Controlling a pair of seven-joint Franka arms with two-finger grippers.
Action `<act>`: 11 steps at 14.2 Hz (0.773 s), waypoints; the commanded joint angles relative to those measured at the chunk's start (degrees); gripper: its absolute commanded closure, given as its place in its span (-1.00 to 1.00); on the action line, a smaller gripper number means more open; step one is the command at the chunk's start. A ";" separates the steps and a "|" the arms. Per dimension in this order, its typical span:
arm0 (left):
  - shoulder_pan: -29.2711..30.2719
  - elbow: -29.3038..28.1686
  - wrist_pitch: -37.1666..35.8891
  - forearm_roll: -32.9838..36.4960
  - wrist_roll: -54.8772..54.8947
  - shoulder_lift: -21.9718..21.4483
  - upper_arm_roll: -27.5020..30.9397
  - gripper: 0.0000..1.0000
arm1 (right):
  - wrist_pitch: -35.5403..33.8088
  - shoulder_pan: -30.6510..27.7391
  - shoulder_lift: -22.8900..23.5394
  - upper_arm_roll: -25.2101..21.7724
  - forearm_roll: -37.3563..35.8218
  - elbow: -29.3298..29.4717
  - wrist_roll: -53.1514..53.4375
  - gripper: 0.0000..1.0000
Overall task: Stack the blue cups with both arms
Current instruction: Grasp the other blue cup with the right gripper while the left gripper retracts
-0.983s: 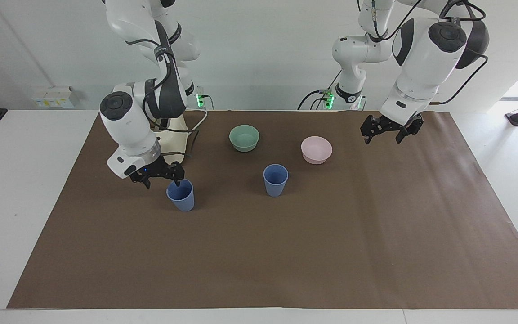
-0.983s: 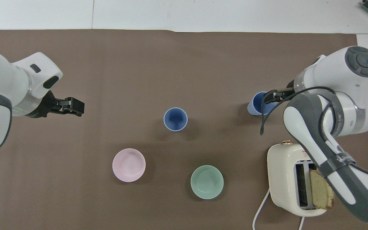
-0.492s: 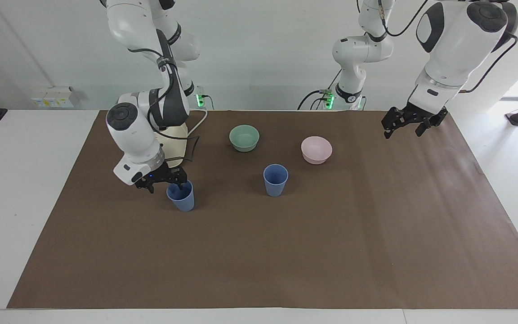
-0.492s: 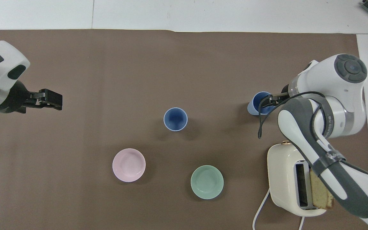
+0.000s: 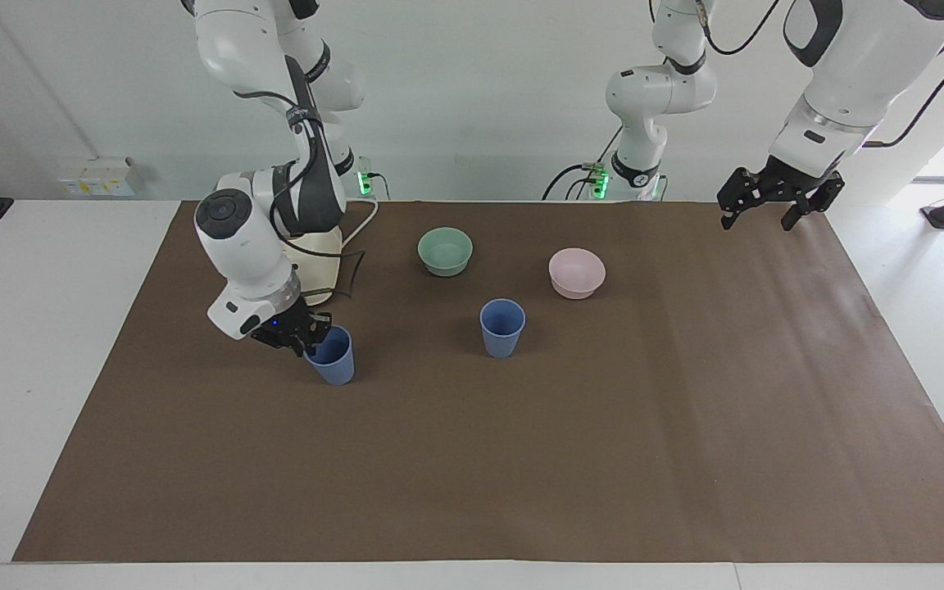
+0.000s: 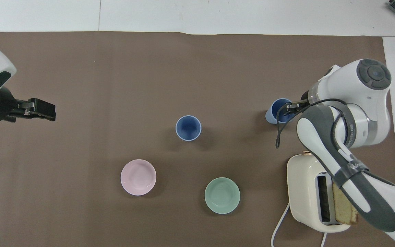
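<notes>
Stacking not yet done: blue cups point(image 5: 502, 327) point(image 5: 331, 357) well apart on brown paper point(image 5: 521, 459), upright, matte, tapered, handleless. Right gripper point(image 5: 301, 335) at rim of cup toward right arm's end, fingers apparently pinching its wall on the arm's side. Left gripper point(image 5: 782, 199) raised over paper's left side, fingers spread, waiting. Remaining: lift, carry, nest into central cup.

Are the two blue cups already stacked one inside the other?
No: one blue cup stands alone mid-mat, and the other blue cup stands apart at the right gripper, toward the right arm's end.
</notes>
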 commanded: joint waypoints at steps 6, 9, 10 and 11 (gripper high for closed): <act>-3.62 -2.56 -0.80 -0.66 0.92 -2.28 2.69 -1.00 | -6.29 2.14 0.19 0.08 0.34 5.25 0.96 1.00; -3.01 -2.65 -0.63 -0.66 0.75 -2.28 2.78 -1.00 | -18.51 4.41 -0.07 0.16 0.60 14.74 4.83 1.00; -2.83 -2.04 -0.19 -0.66 0.40 -2.11 2.78 -1.00 | -20.46 5.56 -0.16 0.16 0.08 16.51 6.58 1.00; -2.83 -1.08 0.16 -0.66 0.40 -1.93 2.78 -1.00 | -21.52 7.05 -0.25 0.16 -0.10 17.92 7.90 1.00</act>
